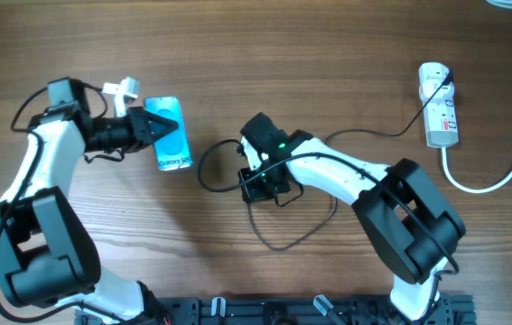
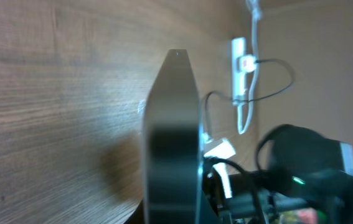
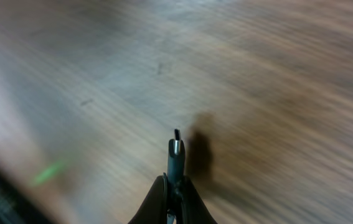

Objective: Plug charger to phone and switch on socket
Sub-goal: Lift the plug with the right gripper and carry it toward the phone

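Wood-grain table [image 1: 328, 54] carries the socket and cable, both arms reaching in from the near edge. Socket [image 1: 440, 106]: white oblong strip with red marks, lying flat well away from the right gripper [image 1: 257, 183], out past its arm on the far right side; a black plug sits in the strip's upper end and a thick white cord [image 1: 499, 181] loops off beyond it. Left wrist view picks up the same strip in the distance, blurred. Phone [image 1: 172, 144]: screen up, light blue, held up off the table at the tips of the left gripper [image 1: 152, 128], which is closed onto the phone's near edge; from the left wrist camera the phone appears edge-on, a dark slab filling the centre. Charger [image 1: 278, 242]: thin black cable, curling in loose loops on the table beneath and behind the right gripper. Right gripper fingers [image 3: 161, 198] are closed on the cable's end, just behind the connector. Plug tip [image 3: 175, 146]: small, silvery, protruding straight ahead of the pinched fingers, above bare wood. The phone and the plug tip are well apart.
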